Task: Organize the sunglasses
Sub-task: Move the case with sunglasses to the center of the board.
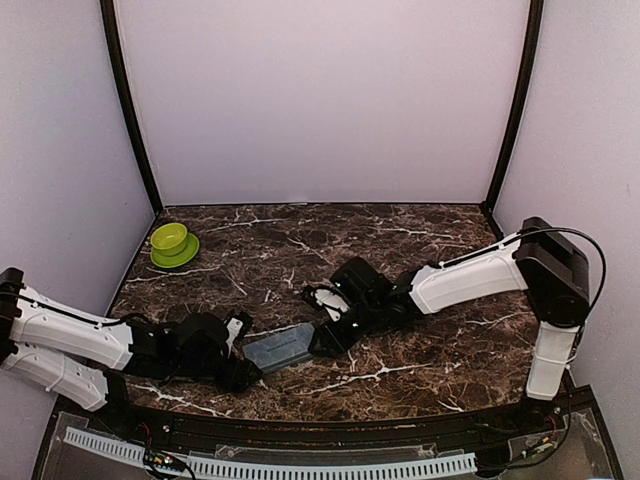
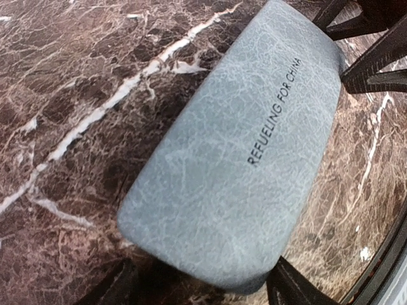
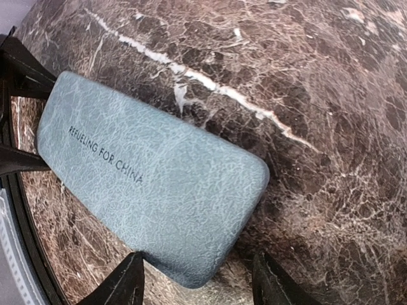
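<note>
Pale lilac walls [image 1: 320, 100] close in a dark brown marble table [image 1: 420, 230] with white veins. Near its front lies a closed blue-grey case [image 1: 278, 350]: the left gripper [image 2: 202, 279] straddles one end, grip not clear; the right gripper [image 3: 198, 260] stands released around the other. Bare marble lies just behind it; green bowl [image 1: 170, 238] far left

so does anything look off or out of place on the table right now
Nothing spilled or broken. The blue-grey case lies closed and slanted on the table, the left gripper at one end, the right gripper at the other. No sunglasses show in any view.
</note>
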You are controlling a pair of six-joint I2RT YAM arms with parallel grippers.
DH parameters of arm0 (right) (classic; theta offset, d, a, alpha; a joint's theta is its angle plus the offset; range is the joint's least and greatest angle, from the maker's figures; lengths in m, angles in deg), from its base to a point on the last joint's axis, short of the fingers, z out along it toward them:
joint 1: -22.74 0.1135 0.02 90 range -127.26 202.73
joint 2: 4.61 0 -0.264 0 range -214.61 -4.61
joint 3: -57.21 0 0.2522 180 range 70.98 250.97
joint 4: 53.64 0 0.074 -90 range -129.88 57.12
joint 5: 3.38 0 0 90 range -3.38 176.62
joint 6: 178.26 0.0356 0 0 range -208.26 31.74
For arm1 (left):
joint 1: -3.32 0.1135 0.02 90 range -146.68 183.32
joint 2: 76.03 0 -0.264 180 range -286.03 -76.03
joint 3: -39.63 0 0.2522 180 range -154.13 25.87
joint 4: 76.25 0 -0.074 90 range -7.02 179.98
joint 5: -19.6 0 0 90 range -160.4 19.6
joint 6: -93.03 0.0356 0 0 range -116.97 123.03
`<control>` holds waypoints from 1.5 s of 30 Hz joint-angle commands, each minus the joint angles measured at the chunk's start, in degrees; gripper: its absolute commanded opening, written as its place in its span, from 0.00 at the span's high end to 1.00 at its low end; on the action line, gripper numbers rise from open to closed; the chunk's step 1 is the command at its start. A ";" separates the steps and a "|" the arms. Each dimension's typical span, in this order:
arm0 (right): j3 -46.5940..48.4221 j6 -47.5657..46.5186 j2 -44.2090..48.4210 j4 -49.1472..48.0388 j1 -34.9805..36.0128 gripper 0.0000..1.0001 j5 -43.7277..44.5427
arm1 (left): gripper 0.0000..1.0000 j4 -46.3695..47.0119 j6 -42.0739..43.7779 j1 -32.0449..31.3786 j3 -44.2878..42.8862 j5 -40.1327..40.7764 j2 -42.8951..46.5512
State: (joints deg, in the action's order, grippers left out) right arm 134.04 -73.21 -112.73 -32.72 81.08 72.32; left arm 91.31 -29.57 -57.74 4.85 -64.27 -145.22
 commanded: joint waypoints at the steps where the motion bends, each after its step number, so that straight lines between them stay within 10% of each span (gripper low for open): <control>1: 1.03 -0.77 -0.98 0.04 0.78 0.44 1.10 | 0.35 -0.91 3.61 -0.46 -3.21 1.28 -4.44; 25: 6.58 0.09 -1.94 -0.61 -4.46 0.54 3.61 | 0.38 -5.40 18.34 8.72 -26.53 5.09 -24.26; 45: -1.71 3.87 29.30 16.97 -18.92 0.00 28.37 | 0.01 -13.11 20.31 15.76 -26.90 15.70 -7.30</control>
State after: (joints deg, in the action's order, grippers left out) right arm 133.37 -71.94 -88.01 -20.03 66.20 92.01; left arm 80.27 -9.09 -44.67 -20.78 -54.55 -157.26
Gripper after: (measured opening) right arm 0.994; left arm 0.988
